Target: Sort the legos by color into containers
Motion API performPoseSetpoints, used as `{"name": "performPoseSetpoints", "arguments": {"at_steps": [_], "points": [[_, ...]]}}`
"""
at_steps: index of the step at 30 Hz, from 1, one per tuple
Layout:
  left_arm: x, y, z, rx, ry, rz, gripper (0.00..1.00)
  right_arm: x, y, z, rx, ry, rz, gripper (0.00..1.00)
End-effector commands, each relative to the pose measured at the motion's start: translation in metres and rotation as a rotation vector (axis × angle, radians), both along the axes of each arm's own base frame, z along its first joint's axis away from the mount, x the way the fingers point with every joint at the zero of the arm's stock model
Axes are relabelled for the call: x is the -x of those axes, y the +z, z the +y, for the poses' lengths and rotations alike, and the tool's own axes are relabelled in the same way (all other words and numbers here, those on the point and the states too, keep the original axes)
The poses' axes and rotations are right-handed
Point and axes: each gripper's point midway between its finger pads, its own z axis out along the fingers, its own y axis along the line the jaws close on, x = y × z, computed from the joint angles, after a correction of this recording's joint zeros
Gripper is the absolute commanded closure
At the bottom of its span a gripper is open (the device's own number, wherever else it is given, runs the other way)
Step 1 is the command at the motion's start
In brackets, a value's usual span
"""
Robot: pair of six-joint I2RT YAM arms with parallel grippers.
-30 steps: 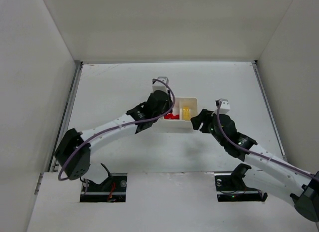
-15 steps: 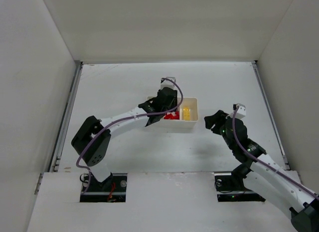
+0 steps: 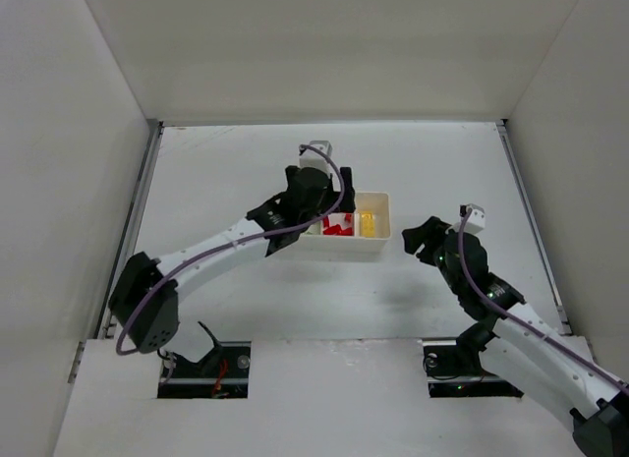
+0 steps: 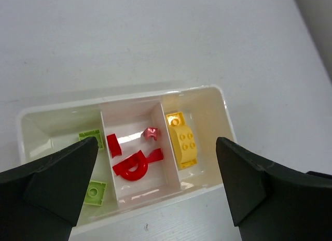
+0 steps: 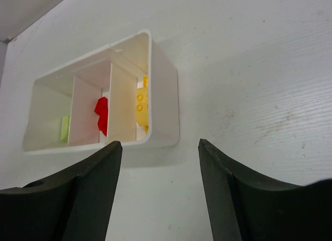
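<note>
White table [image 3: 246, 162] and bare white walls [image 3: 59, 133] surround both arms.

The left pincer [image 4: 156, 142] hangs over the tray [image 4: 124, 93], its jaws spread wide and holding nothing. Straight under the gap lies the middle compartment [image 4: 136, 147] with three red legos [image 4: 134, 166]: a curved piece, a small block towards the left finger [image 4: 57, 179], and a small piece further ahead. Towards that left finger is the end compartment with two green legos [image 4: 96, 192]; one of them is partly hidden behind the fingertip. Towards the right finger [image 4: 259, 184] is the other end compartment, holding yellow lego [image 4: 182, 140]; whether that is one piece or two I cannot tell. No lego shows on the table around the tray in this view. From above, this pincer's wrist covers the tray's left end.

The right pincer [image 5: 159, 143] is well above the table, jaws partly apart with only bare table between them. The tray is ahead of it and off towards its left finger, clearly apart. From here the tray's end wall faces the pincer, with the yellow lego nearest, red behind the next divider, and green furthest.
</note>
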Motion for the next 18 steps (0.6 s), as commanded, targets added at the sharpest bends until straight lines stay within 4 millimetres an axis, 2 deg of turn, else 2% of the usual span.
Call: {"name": "performPoseSetpoints", "arguments": {"at_steps": [1,2,3,4,6,8,14,18], "points": [[0.006,0.045,0.026,0.068,0.055,-0.1,0.0,-0.004,0.01,-0.001,-0.028,-0.017,-0.039,0.32],[0.01,0.047,0.036,0.072,0.074,-0.111,0.0,-0.004,0.01,-0.002,-0.027,-0.022,-0.041,0.3],[0.013,0.05,0.046,0.08,0.095,-0.12,0.0,-0.004,0.01,-0.003,-0.029,-0.026,-0.044,0.11],[0.016,0.051,0.057,0.088,0.121,-0.127,0.0,-0.004,0.01,-0.003,-0.028,-0.029,-0.048,0.0],[0.025,0.048,0.084,0.105,0.184,-0.127,0.0,-0.003,0.008,-0.009,-0.019,-0.044,-0.045,0.0],[0.034,0.035,0.113,0.101,0.25,-0.097,0.0,-0.001,0.006,-0.014,-0.016,-0.065,-0.047,0.0],[0.061,-0.032,0.221,0.065,0.553,0.075,0.0,-0.002,0.001,-0.021,0.015,-0.096,-0.044,0.0],[0.082,-0.053,0.28,0.073,0.759,0.129,0.0,-0.006,-0.003,-0.029,0.049,-0.142,-0.035,0.0]]}}
